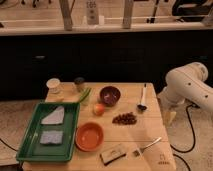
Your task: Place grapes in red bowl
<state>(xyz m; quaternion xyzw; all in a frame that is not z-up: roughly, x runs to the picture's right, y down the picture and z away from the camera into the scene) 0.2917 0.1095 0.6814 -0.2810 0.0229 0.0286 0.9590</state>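
Grapes (pixel 125 118) lie on table (pixel 150 131), right of centre, bare wood all round. Red bowl (pixel 90 136) sits nearer and to left, well apart from grapes, just right of green tray (pixel 36 125). Peach fruit (pixel 99 108) lies between red bowl and purple bowl (pixel 110 94), which is farther back. Dark spoon (pixel 143 100) lies far-right of grapes; fork (pixel 147 146) near-right. White arm (pixel 190 87) hangs off table's right edge. Gripper (pixel 169 116) raised beside that edge, jaws spread wide, holding nothing.
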